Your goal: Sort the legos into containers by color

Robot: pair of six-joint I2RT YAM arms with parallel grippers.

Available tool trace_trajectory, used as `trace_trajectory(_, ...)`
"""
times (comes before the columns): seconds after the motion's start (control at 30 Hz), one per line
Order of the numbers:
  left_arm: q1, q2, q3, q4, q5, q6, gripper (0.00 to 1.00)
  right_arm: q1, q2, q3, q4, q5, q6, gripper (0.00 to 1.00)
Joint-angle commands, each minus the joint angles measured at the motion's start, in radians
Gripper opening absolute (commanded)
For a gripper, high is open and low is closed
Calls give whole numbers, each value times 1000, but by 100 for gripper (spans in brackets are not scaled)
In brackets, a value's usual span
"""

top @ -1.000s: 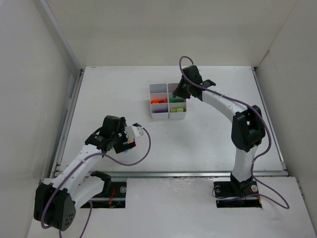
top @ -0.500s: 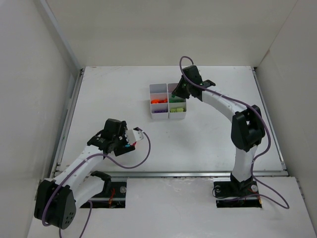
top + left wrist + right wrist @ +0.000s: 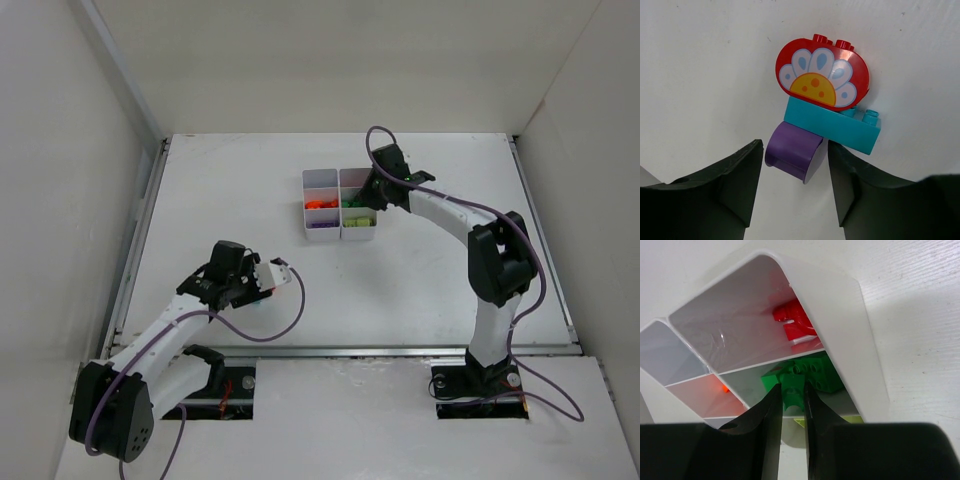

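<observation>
The left fingers (image 3: 795, 146) closely flank a purple curved piece (image 3: 790, 152) touching a teal brick (image 3: 835, 127), with a red flower piece (image 3: 822, 75) beyond the brick; whether they grip it is unclear. Farther off, the right fingers (image 3: 791, 396) pinch a green brick (image 3: 793, 386) over the white tray (image 3: 320, 180). The desk (image 3: 420, 270) is white, as are the walls (image 3: 330, 60).

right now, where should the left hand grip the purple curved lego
Grip the purple curved lego by its two straight sides, from above, where the left hand's fingers flank it. The teal brick blocks its far end.
</observation>
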Motion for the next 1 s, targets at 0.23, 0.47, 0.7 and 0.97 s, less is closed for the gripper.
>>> trace_trajectory(0.23,-8,-12,-10,22,27,-40,20,2,-24,53,4,4,3,56)
trace_trajectory(0.47,-8,-21,-19,60,5,-84,0,11,-33,77,4,-9,-59,71)
trace_trajectory(0.7,-8,-21,4,61,5,-113,0,61,-90,108,79,-53,-239,71)
trace_trajectory(0.97,-8,-113,47,61,65,-133,0,61,-197,55,130,-179,-485,74)
